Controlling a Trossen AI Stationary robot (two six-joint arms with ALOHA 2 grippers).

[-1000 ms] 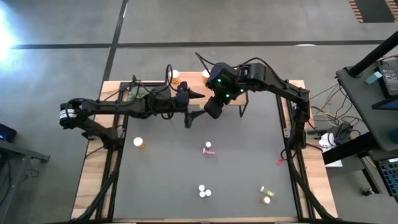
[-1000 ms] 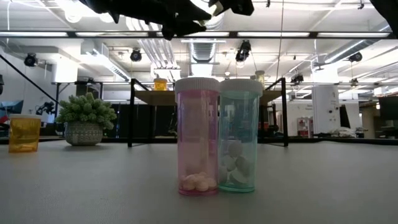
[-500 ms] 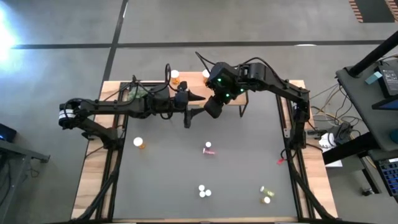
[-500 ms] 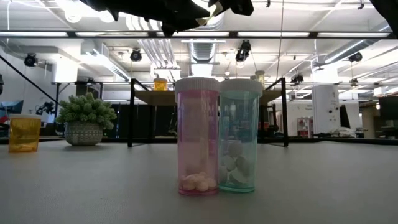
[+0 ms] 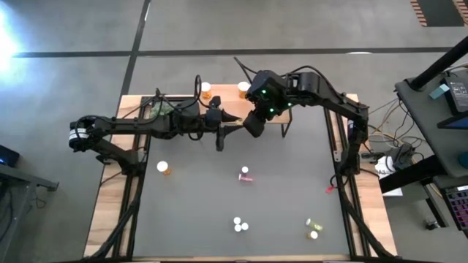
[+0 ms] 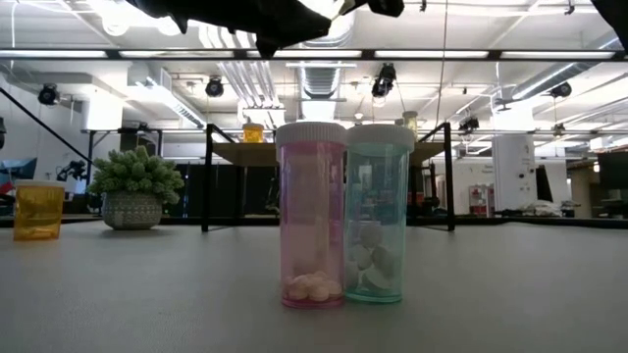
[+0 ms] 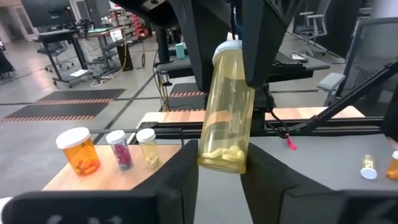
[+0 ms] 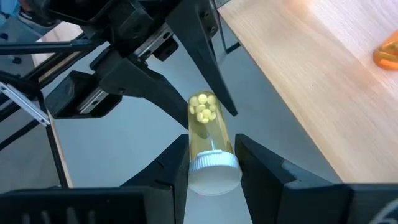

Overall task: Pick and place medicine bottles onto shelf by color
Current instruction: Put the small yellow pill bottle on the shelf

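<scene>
Yellow bottle: the yellow bottle (image 7: pixel 226 109) hangs in the air just in front of the shelf (image 5: pixel 287 105), white cap toward the right arm, pills at the far end.
Right gripper: I see the right gripper (image 8: pixel 210 163) holding the yellow bottle at its cap end, fingers narrow on either side.
Left gripper: the left gripper (image 7: pixel 219 163) has its fingers at both sides of the bottle's base; I read it as pinching the yellow bottle, though contact is hard to judge.
Shelf contents: in the left wrist view 3 bottles stand in a row on the shelf, an orange bottle (image 7: pixel 79 151), a pink bottle (image 7: pixel 118 149) and a small yellow bottle (image 7: pixel 147 146), near the end away from the handover.
Edges: both grippers meet just off the shelf's front edge, above the mat (image 5: pixel 285 197).
Open room: the mat in front of the shelf is mostly bare; a lying pink bottle (image 5: pixel 245 174) is nearest, 3 white caps (image 5: pixel 239 223) sit farther out.
Low view: a tall pink bottle (image 6: pixel 312 215) and a teal bottle (image 6: pixel 378 214) stand touching, well in front of the shelf.
Change: since the earlier frame my left fingers have drawn in from wide to narrow around the bottle; the right arm has shifted slightly.
</scene>
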